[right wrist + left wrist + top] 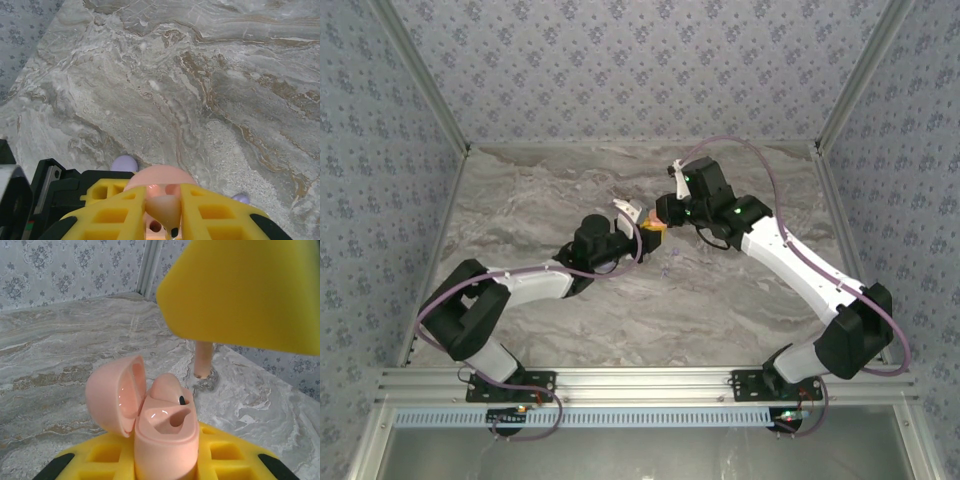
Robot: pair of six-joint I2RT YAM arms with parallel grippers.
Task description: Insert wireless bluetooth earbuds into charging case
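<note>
From above I see my two arms meeting over the marble table (520,210). The left gripper (645,226) is clamped on the one charging case (656,218), and the right gripper (665,207) sits just above it.

On the left wrist camera the case lid stands open. One earbud (167,386) is seated in the case, and a second earbud (202,357) hangs above it under a yellow pad.

On the right wrist camera, the right fingers pinch that second earbud over the case. Two lilac bits (124,162) lie on the table, one on either side of the case.
</note>
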